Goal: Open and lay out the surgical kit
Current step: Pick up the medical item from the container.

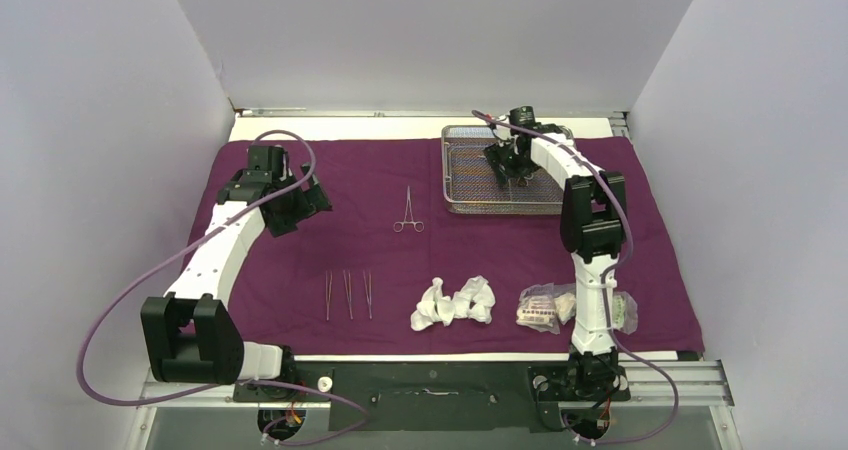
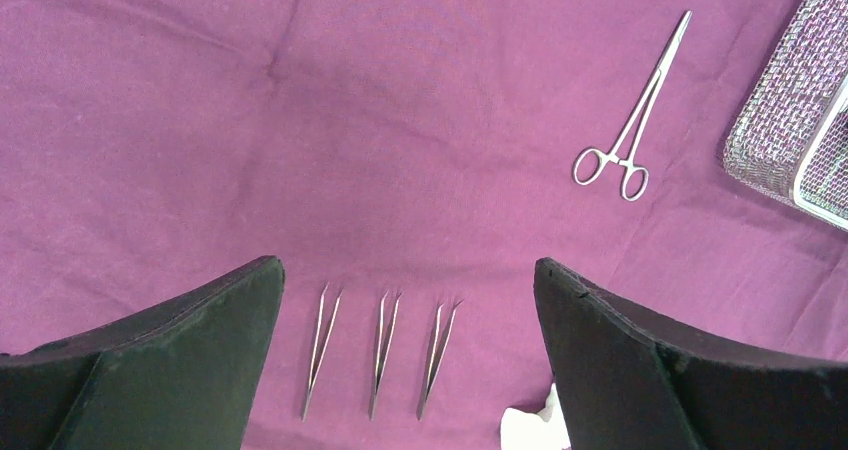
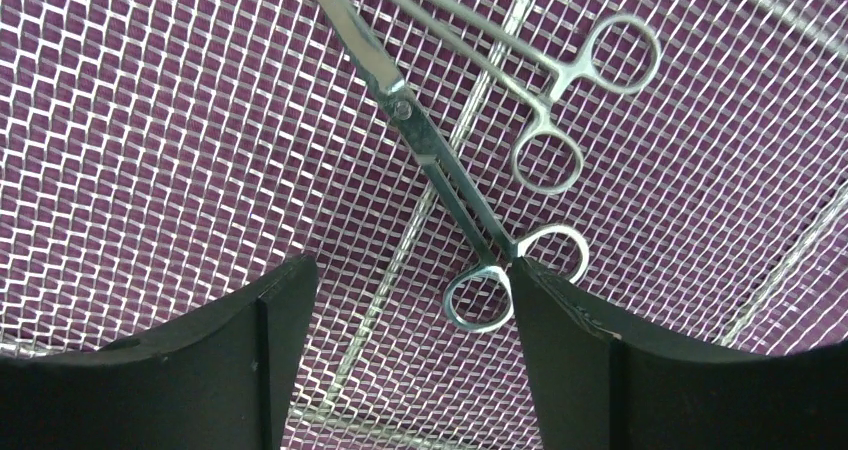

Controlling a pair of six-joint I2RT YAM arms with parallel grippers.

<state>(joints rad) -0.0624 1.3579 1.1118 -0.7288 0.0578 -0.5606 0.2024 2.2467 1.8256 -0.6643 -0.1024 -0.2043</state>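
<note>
Cloth wrap [image 1: 470,240] spread flat on the worktop, wire-mesh tray [image 1: 447,170] on its far right part. On the cloth lie one forceps [image 1: 408,210] at the middle, three tweezers [image 1: 348,295] side by side, gauze wads [image 1: 455,303] and clear packets [image 1: 545,307] toward the near edge. Left gripper [image 2: 408,267] hangs over the cloth, jaws wide and empty (tweezers below it); right gripper [image 3: 412,265] is down in the tray, jaws apart, gripping nothing, one finger at the ring handles of scissors [image 3: 440,165] lying beside a second forceps [image 3: 545,80].
</note>
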